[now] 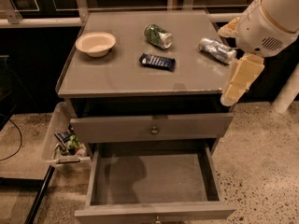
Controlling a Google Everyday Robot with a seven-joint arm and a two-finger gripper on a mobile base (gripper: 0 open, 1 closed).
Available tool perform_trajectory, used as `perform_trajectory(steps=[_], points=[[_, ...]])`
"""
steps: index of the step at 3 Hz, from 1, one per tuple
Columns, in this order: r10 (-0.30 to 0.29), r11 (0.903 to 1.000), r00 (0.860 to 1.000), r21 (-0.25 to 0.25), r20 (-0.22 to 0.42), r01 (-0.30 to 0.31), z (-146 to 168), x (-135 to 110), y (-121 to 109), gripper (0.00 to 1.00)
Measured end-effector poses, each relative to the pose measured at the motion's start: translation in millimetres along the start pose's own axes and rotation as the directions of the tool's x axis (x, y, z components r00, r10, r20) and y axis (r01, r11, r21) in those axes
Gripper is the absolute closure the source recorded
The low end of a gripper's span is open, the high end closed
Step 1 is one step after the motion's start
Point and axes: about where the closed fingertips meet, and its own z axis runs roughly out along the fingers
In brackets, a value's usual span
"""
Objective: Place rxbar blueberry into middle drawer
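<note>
The rxbar blueberry, a flat dark-blue bar, lies in the middle of the cabinet top. The middle drawer is pulled open below, and its grey floor is bare. My gripper hangs at the cabinet's right front corner, well above the top's edge. It is to the right of the bar and apart from it. The white arm housing sits above the gripper.
A green can lies on its side behind the bar and a silver can lies at the right. A cream bowl stands at the left. The upper drawer front is closed. A clear bin with packets hangs on the cabinet's left side.
</note>
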Motion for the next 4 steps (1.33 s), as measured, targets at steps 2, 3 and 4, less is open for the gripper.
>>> perform_trajectory(steps=[2,3,4], points=[[0.024,0.9993,0.992,0.025,0.120,-0.027,26,-32,-27,0.00],[0.017,0.9990,0.982,0.036,0.190,-0.024,45,-55,-47,0.00],[0.018,0.9990,0.981,0.036,0.191,-0.026,44,-55,-46,0.00]])
